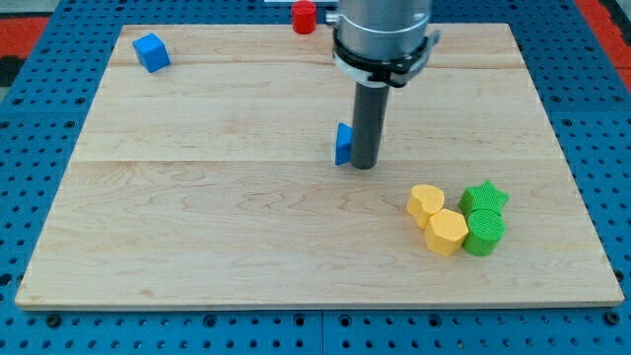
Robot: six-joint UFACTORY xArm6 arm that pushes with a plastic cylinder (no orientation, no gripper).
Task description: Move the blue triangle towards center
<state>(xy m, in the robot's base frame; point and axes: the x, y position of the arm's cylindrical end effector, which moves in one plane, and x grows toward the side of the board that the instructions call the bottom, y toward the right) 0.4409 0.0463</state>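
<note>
The blue triangle [343,144] sits near the middle of the wooden board [197,217], partly hidden behind my rod. My tip [364,165] rests on the board right beside it, touching or almost touching its right side. The rod hangs from the grey arm body [383,30] at the view's top centre.
A blue cube [152,52] lies at the top left corner. A red block [304,16] sits at the top edge, left of the arm. At the lower right cluster a yellow heart [426,204], a yellow hexagon [446,233], a green star [485,198] and a green round block [483,234].
</note>
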